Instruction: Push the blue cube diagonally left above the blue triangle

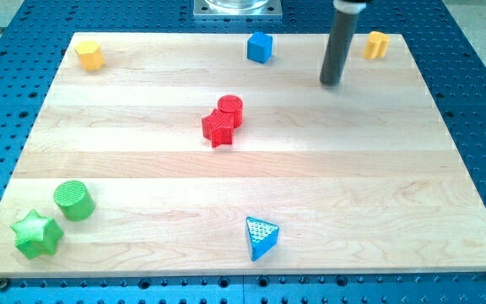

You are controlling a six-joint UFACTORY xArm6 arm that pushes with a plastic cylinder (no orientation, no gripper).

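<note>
My tip (332,83) down on the wooden board (142,160) near the view's top, holding nothing, apart from and to the view's right of the blue cube (260,47), rod's upper end cut off by the frame. Blue triangle (261,237) far below near the bottom edge, top face dotted. Red cylinder (230,110) touching red star (218,128) mid-board; green cylinder (74,200) and green star (36,234) lower left, ridged; no readable writing.

colours on the pale wood board (142,169)
blue cube (260,47), blue triangle (261,237), two red blocks (224,121), two yellow (89,55), two green (74,200), dark rod (339,46).
</note>
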